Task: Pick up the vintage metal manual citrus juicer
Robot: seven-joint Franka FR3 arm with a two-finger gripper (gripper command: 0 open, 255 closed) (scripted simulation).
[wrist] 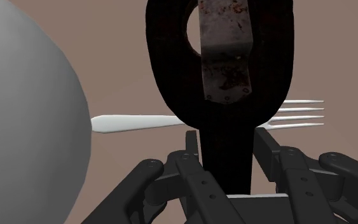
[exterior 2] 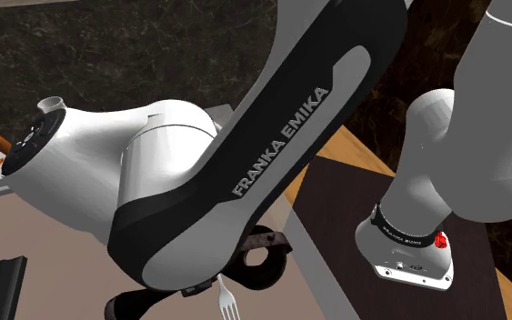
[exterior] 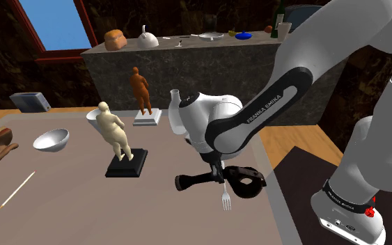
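Two dark parts make up the juicer (wrist: pixel 225 63): a ring-shaped head crossed by a rust-spotted lever, and a straight handle. It lies flat on the table (exterior: pixel 76 202), near the edge, at 5 o'clock in the shoulder view. It crosses a white fork (exterior: pixel 225 200) whose tines poke out at its 6 o'clock.

It looks like solid metal, so I judge it heavy, rigid and not fragile (though smooth enough to twist in a narrow pinch). The handle close to the head seems the best hold, keeping the weight near.

The gripper (wrist: pixel 228 145) is at that spot, its fingers set against both sides of the handle with no gap showing. The arm (exterior: pixel 257 115) folds steeply down from 2 o'clock, wrist bent low, hand pointing at the table.
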